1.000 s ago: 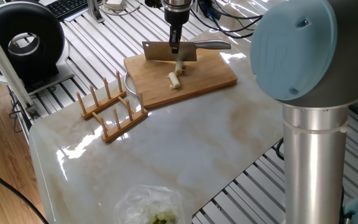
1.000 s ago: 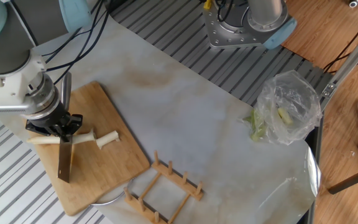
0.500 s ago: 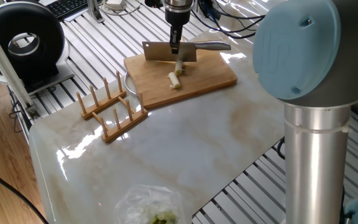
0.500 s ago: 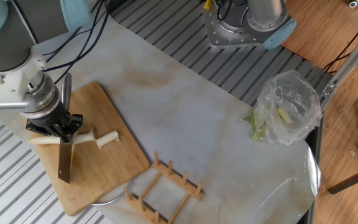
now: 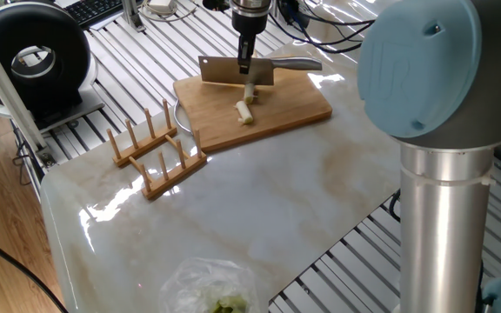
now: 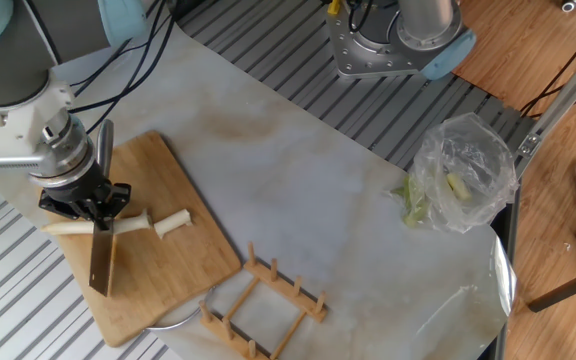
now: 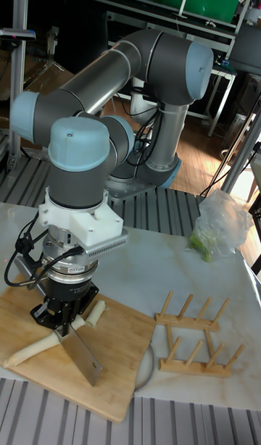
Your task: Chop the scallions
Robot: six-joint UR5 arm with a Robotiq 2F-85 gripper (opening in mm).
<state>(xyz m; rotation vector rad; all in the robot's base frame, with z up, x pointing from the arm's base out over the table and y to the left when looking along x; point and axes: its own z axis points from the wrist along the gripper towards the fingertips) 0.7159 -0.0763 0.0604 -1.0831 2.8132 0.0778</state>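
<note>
The tabletop looks like glossy pale marble, throwing bright reflections. The cutting board and peg rack are matt light wood. The cleaver is dull grey metal. The bag is crinkled clear plastic. The arm's shells look smooth grey and blue.

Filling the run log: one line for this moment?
gripper: shut on cleaver | scallion: on board, under blade | stage: chopping

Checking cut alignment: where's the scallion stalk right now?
The scallions lie on the bamboo cutting board, at the left of the other fixed view, crossing under the cleaver held by the gripper.
</note>
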